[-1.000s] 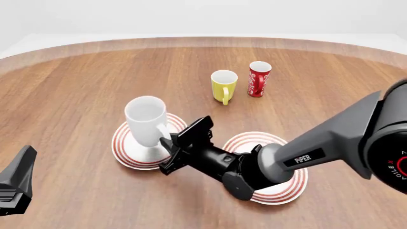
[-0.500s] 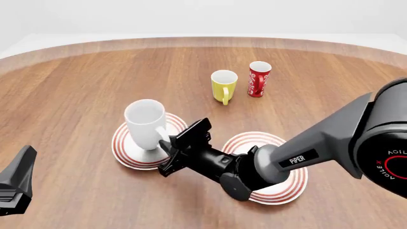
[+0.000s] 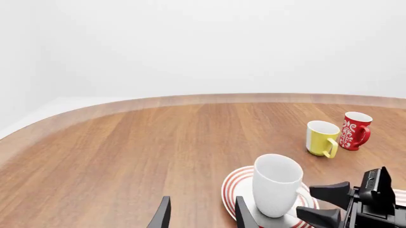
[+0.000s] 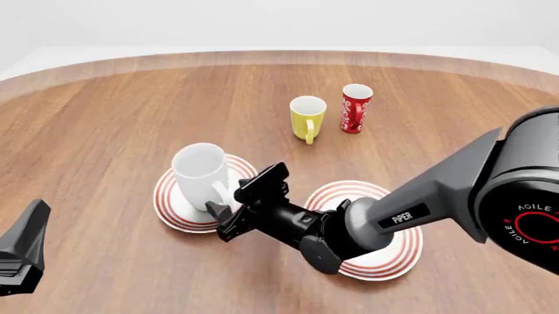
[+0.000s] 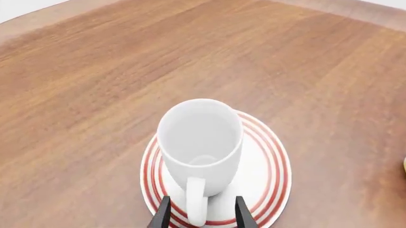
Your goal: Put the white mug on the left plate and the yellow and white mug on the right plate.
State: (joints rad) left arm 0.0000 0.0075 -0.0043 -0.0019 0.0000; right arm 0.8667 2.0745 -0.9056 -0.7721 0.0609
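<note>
red mug (image 4: 355, 106) beside yellow and white mug (image 4: 307, 117)

three mugs and two ringed plates on a wooden table

the large plain white ceramic mug (image 4: 201, 173) stands upright on the left round white plate with thin red rim rings (image 4: 170, 203), its loop handle facing the near side. the small yellow mug with white inside (image 4: 307, 117) stands upright on bare wood farther back, well apart from both plates. the right red-ringed white plate (image 4: 354, 190) lies beside the left one, partly hidden.
</note>
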